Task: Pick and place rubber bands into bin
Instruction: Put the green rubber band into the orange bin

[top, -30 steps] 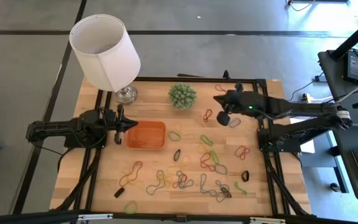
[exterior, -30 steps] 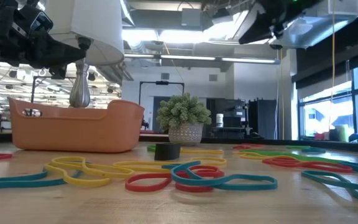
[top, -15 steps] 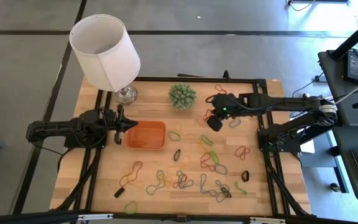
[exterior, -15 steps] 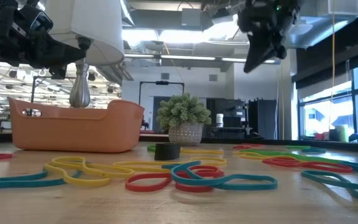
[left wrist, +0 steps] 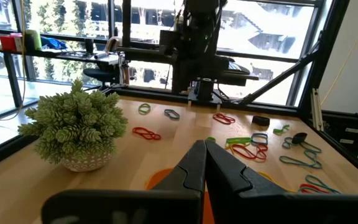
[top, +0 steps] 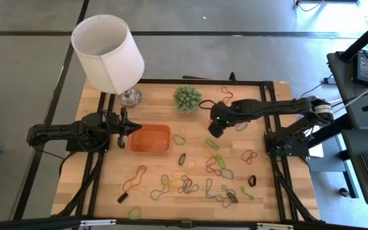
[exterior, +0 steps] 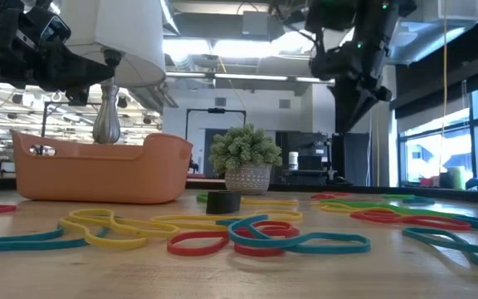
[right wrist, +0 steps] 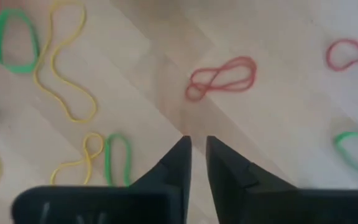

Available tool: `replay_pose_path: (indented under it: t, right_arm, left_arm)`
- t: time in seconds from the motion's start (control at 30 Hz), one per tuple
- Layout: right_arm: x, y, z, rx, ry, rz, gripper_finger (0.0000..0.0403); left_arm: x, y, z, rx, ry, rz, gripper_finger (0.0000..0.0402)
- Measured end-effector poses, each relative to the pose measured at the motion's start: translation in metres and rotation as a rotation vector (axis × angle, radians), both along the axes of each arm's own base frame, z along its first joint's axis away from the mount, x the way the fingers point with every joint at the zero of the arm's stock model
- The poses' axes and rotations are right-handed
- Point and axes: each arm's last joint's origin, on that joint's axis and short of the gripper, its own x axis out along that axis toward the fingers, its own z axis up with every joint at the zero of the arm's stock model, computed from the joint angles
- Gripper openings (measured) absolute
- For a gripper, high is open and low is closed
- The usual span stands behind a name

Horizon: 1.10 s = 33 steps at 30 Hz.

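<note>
Over the middle of the bench (top: 107, 185), just beside the small potted plant (top: 187, 98), hangs the right tool (top: 214, 130), raised off the wood and pointing down. Its wrist camera looks past two dark fingers (right wrist: 178, 163) with only a thin slit between them, nearly closed and holding nothing. Directly ahead of those tips lies a red rubber band (right wrist: 221, 78), twisted into a figure eight, flat on the bench. A yellow loop (right wrist: 64, 74) and a green loop (right wrist: 16, 38) lie off to one side, with another green loop (right wrist: 118, 158) and a small yellow one (right wrist: 82, 158) closer in.

Across the bench sits the bin (top: 149, 138), an orange tray near the left arm, and from the low camera it shows as a shallow orange tub (exterior: 98, 170). The left tool (top: 129, 128) waits right at the bin's edge, its fingers (left wrist: 194, 168) pressed together and empty.

Most of the rubber bands (top: 190, 185) are scattered over the near half of the bench, well apart from the bin, in green, red, yellow and dark colours. A few more lie near the far right corner (top: 229, 92). The white lampshade (top: 107, 52) stands at the far left corner, behind the bin.
</note>
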Motion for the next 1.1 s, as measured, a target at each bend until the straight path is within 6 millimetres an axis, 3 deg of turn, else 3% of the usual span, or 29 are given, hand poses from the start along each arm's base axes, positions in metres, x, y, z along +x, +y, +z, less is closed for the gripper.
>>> replay_pose_path:
  t: [0.4, 0.57, 0.87, 1.1]
  right_arm:
    - [0.022, 0.003, -0.052, 0.185, 0.159, 0.020, 0.0131]
    - [0.031, 0.015, -0.065, 0.185, 0.160, 0.057, 0.0151]
    - [0.040, 0.036, -0.086, 0.190, 0.199, 0.079, 0.0147]
    - [0.044, 0.040, -0.107, 0.191, 0.262, 0.086, 0.0142]
  left_arm:
    - [0.000, 0.000, 0.000, 0.000, 0.000, -0.001, 0.0004]
    - [0.000, 0.000, 0.000, 0.000, 0.000, 0.000, 0.0004]
    - [0.000, 0.000, 0.000, 0.000, 0.000, 0.000, 0.0004]
    - [0.000, 0.000, 0.000, 0.000, 0.000, 0.000, 0.0004]
